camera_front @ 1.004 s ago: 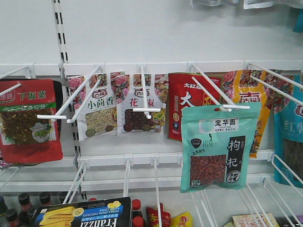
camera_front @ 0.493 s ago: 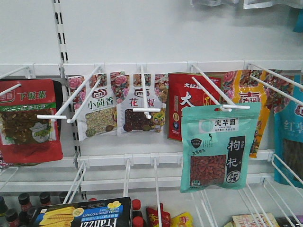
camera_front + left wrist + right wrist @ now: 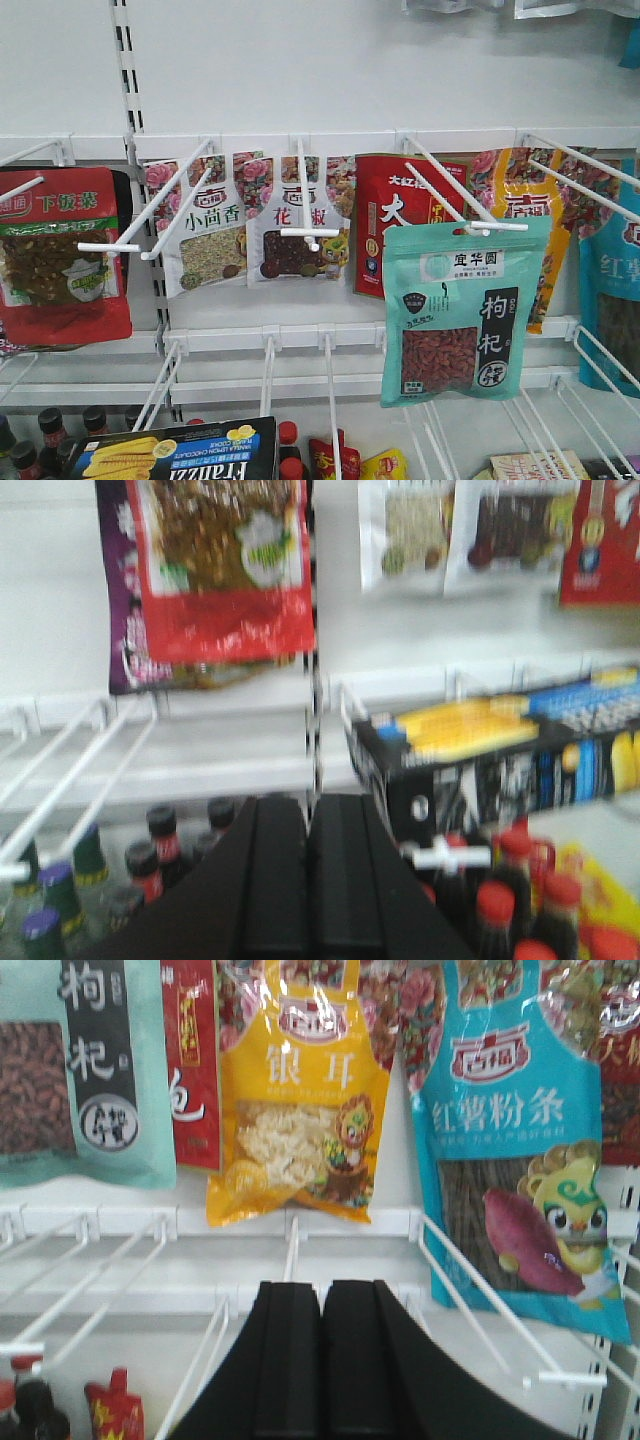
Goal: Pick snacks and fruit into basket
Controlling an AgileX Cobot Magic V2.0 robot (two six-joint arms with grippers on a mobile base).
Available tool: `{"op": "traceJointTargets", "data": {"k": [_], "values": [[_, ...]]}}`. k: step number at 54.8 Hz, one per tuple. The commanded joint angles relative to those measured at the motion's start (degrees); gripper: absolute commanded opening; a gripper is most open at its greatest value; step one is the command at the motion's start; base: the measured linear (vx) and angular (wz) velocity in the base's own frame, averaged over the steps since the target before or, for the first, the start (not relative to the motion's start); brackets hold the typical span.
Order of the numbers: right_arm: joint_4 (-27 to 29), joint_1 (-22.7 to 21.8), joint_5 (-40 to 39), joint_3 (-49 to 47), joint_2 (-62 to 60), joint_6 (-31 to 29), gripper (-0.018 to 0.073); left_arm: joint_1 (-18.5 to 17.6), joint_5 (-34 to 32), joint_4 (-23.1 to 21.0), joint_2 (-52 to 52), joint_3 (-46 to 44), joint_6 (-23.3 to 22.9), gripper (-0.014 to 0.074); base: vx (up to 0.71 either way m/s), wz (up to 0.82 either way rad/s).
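Note:
A teal pouch with a black label and a red berry window hangs on a white wire hook, right of centre. Its edge also shows in the right wrist view as the teal pouch at the upper left. The black Franzzi box lies on the lower shelf; the left wrist view shows the Franzzi box to the right of my left gripper. That gripper is shut and holds nothing. My right gripper is shut too, empty, below the hanging pouches. The fruit and the basket are out of view.
White wire hooks jut out from the back panel. On them hang a red pouch, white pouches, a yellow pouch and a blue pouch. Dark bottles and red-capped bottles stand on the lower shelf.

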Motion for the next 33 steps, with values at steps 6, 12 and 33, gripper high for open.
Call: {"op": "traceJointTargets", "data": {"k": [6, 12, 33], "values": [[-0.6, 0.1, -10.0, -2.3, -0.6, -0.2, -0.0007, 0.1, -18.0, -0.5, -0.4, -2.0, -2.3, -0.0009, 0.0, 0.0], [-0.6, 0.1, -7.9, -9.1, 0.7, -0.4, -0.0007, 0.1, -17.4, -0.5, -0.4, -6.4, -2.3, -0.0008, 0.0, 0.0], [-3.3, 0.1, 4.0, -33.8, 17.2, -0.5, 0.0012, 0.0, 10.8, 0.0, 14.9, -35.2, -1.9, 0.0023, 0.0, 0.0]]}}
